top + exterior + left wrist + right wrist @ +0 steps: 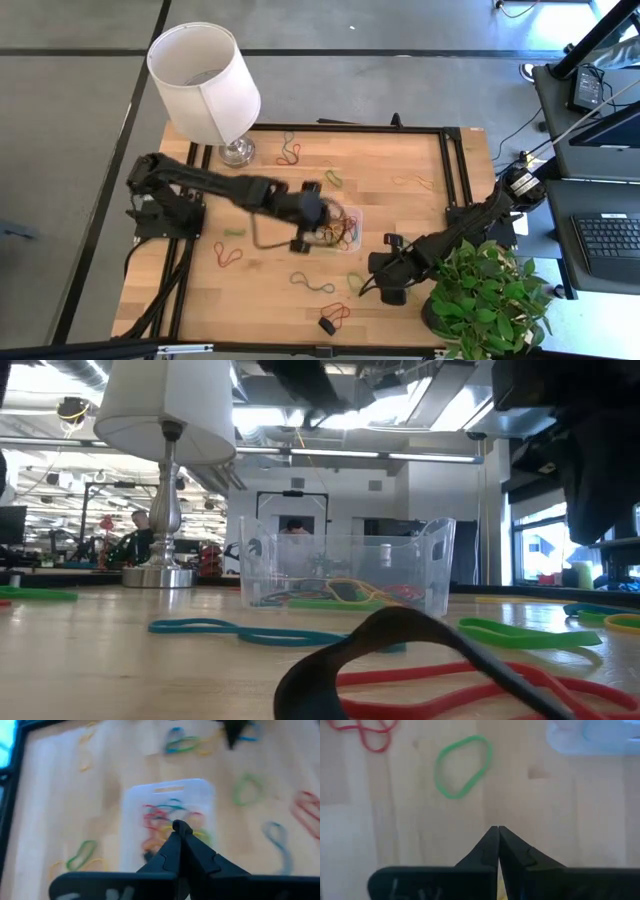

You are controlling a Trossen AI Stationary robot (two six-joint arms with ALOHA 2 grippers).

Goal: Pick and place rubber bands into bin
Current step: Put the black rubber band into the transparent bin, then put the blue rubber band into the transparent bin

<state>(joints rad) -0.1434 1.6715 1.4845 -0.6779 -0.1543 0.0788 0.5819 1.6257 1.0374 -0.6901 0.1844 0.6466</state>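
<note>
The clear bin [340, 230] sits mid-table with several coloured rubber bands inside [167, 822]. My left gripper [328, 216] hangs above it, shut [181, 827]. More bands lie loose on the wood: red [228, 255], blue [312, 283], green [355, 283], and a black and a red one [333, 315] near the front edge [400, 650]. My right gripper [372, 278] hovers to the right of the green band [462, 767], shut [496, 829] over bare wood and touching nothing. My left gripper is shut, and a small dark bump [178, 825] shows at its fingertips. I cannot tell whether that is a pinched band. The fingers slant down over the bin, clear of it.
A lamp with a white shade [205, 80] stands at the far left on its metal foot [237, 152]. A potted plant [490, 300] crowds the near right corner. Black rails [455, 170] frame the table. More bands lie at the far side [290, 152] [412, 183].
</note>
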